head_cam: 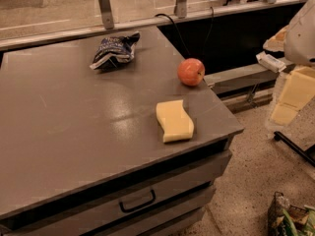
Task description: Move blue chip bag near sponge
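The blue chip bag [114, 51] lies crumpled at the far side of the grey table [74, 132], near the back edge. The pale yellow sponge [174, 121] lies flat near the table's front right corner, well apart from the bag. My gripper [291, 96] hangs off the table at the right edge of the view, over the floor and far from both things. It holds nothing that I can see.
A red-orange apple [191, 72] stands on the table's right edge between bag and sponge. A railing with metal posts [105, 6] runs behind the table. Green-and-yellow packaging [290, 219] lies in a basket at the bottom right. The table front has a drawer handle [138, 201].
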Robot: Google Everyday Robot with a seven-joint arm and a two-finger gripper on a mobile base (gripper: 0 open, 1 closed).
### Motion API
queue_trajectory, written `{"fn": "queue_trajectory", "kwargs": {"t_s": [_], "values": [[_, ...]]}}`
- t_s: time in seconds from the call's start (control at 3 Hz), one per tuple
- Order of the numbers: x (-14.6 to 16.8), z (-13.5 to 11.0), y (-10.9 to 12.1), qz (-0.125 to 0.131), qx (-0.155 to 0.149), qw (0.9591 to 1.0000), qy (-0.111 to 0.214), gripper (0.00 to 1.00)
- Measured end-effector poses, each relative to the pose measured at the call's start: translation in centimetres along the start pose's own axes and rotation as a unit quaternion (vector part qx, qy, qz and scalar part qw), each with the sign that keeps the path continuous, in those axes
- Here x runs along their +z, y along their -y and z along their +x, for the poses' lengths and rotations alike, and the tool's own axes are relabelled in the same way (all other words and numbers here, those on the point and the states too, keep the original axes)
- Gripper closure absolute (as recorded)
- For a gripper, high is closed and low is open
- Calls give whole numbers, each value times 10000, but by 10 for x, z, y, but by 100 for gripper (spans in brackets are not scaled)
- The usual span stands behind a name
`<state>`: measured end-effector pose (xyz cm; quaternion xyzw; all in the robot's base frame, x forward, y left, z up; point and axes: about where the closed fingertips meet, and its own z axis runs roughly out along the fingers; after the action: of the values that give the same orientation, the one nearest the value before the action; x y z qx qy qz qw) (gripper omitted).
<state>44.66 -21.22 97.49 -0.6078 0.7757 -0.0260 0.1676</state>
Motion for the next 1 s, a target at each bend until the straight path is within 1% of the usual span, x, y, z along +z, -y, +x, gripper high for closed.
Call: {"fn": "queue_trajectory", "kwargs": {"t_s": [0.33,0.67,1.0], "values": [[19,-35,31,-75,-455,9982,387,0],[41,-88,76,-68,-1024,9912,836,0],[57,-141,122,12,-1281,9835,1274,0]]}}
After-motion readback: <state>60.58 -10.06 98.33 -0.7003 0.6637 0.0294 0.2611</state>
